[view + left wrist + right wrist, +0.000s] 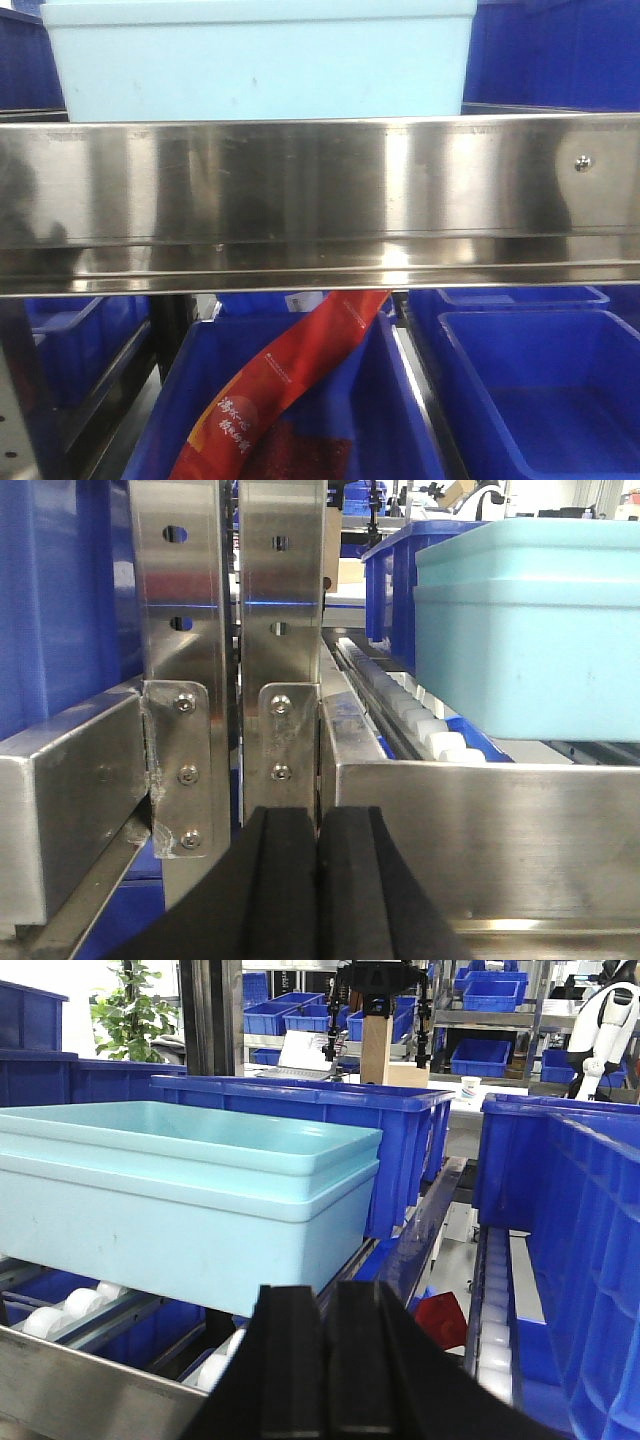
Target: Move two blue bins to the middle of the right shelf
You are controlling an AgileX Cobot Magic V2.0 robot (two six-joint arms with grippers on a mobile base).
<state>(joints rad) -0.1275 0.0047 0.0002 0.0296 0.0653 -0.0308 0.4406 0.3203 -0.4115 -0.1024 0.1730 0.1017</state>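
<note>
Approach step, nothing grasped. Left gripper (pixel 318 880) and right gripper (pixel 328 1360) both clenched, empty, at the steel shelf rail (pixel 320 200). Light-blue bins (pixel 190 1195), stacked, rest on rollers just behind. Next: open jaws, straddle bin rims.

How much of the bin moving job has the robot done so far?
Nothing looks finished from here. Two light blue bins, nested one in the other, sit on the shelf rollers behind the steel rail. Nothing is in hand: the left gripper and right gripper have their jaws shut on nothing. Which shelf this is can't be told, so the move may still be ahead.
</note>
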